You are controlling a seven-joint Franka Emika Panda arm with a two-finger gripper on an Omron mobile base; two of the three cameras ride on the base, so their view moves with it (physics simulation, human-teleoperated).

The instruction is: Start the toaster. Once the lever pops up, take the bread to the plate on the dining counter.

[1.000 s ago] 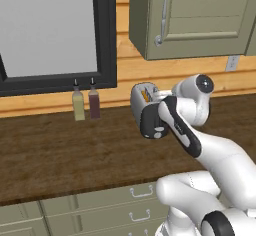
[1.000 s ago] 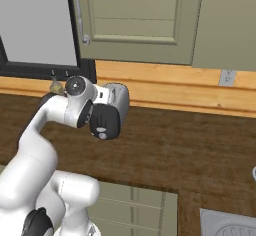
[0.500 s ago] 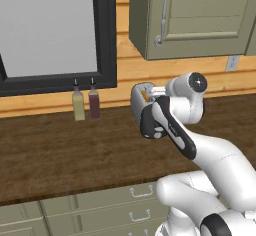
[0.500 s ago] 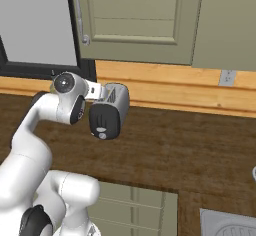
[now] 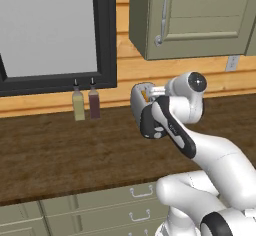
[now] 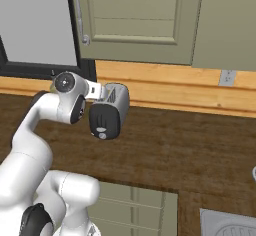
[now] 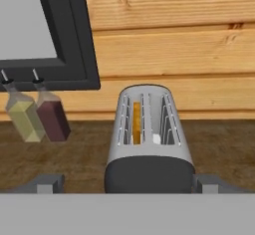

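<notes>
The silver-grey toaster (image 7: 149, 149) stands on the dark wood worktop against the wooden wall, its glossy black end panel (image 6: 104, 119) facing me. The bread (image 7: 136, 122) sits down in its left slot, with only its golden edge showing. On the black panel a small pale lever tab (image 6: 102, 128) shows just above the round dial (image 6: 102, 136). My gripper (image 7: 130, 183) is open and hovers close over the toaster's near end, one fingertip (image 7: 47, 183) on each side, holding nothing. The plate and the dining counter are out of view.
Two small bottles, one yellowish (image 7: 22, 115) and one dark red (image 7: 51, 115), stand left of the toaster under a black-framed window (image 5: 102, 40). Grey-green wall cabinets (image 6: 135, 20) hang above. A wall outlet (image 6: 227, 77) and a sink corner (image 6: 230, 224) lie to the right.
The arm's upper joint and hand have shifted slightly left, closer over the toaster. The toaster and bread have not moved, and the gripper has stayed open.
</notes>
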